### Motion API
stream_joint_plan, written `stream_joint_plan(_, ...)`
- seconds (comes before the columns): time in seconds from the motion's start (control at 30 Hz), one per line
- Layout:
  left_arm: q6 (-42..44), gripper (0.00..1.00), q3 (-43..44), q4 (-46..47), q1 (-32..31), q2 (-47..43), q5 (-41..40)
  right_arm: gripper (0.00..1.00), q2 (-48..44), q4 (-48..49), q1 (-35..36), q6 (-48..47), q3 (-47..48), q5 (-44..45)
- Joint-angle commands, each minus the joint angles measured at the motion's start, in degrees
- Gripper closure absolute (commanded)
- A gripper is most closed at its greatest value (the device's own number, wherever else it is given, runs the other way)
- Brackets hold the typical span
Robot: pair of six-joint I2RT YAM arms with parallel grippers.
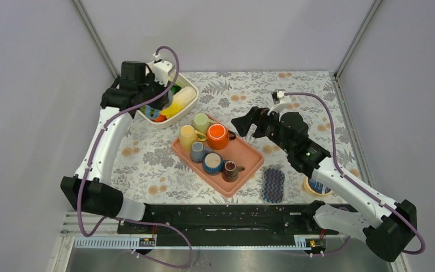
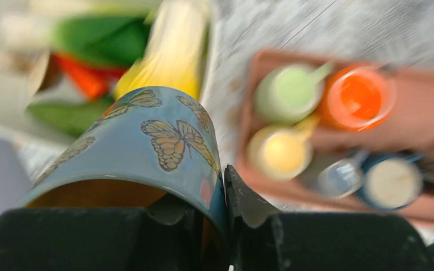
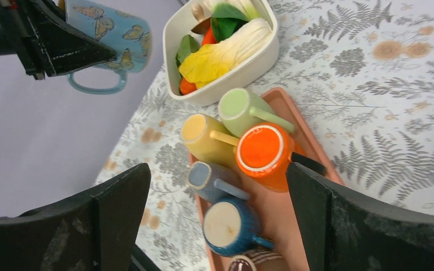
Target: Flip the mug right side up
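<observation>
- Mug is held off the worktop by the left end effector, which is clamped on the rim wall with one finger inside and one outside.
- In the right wrist view the mug's long axis lies near level. The mouth is turned toward the holding end effector, the base points away, and the handle hangs below.
- The mug is judged to be lying sideways, so a further wrist roll is needed to bring the mouth uppermost before it is set down.
- The mug is carried over the bowl of vegetables, at the far left.
- The right end effector is spread wide and empty over the tray, well apart from the mug. The left arm is the nearer.
- Six cups are packed on the tray. The bowl and tray are to be avoided, and bare worktop is seen in front of the bowl.
</observation>
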Motion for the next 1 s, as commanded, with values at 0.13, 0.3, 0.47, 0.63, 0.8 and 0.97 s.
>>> stream_joint_plan(0.13,23.96,1.0,2.54,-13.44,19.99,8.01,-11.02,0.01,-4.87,-11.52,0.04,-14.67,0.63,2.39)
stream_joint_plan(0.3,24.57,1.0,6.15,-13.61,27.49,19.16,-9.72,0.0,-5.2,-12.0,0.05,-15.97,0.06,2.04)
stream_joint_plan(0.47,25.03,1.0,7.49,-13.42,30.81,26.63,-5.98,0.01,-6.34,-13.33,0.04,-17.46,-0.45,1.85)
stream_joint_plan(0.63,26.47,1.0,4.27,-11.43,31.27,28.5,-3.63,0.01,-6.27,-17.68,0.01,-18.97,-0.19,1.39)
stream_joint_plan(0.8,27.85,0.73,3.19,-11.18,31.83,28.87,-0.22,0.01,-4.96,-21.67,0.02,-23.1,-0.35,-11.94)
stream_joint_plan(0.97,28.58,0.54,2.88,-11.27,32.41,27.91,0.01,0.01,-3.33,-26.41,0.25,-29.17,1.25,-22.82)
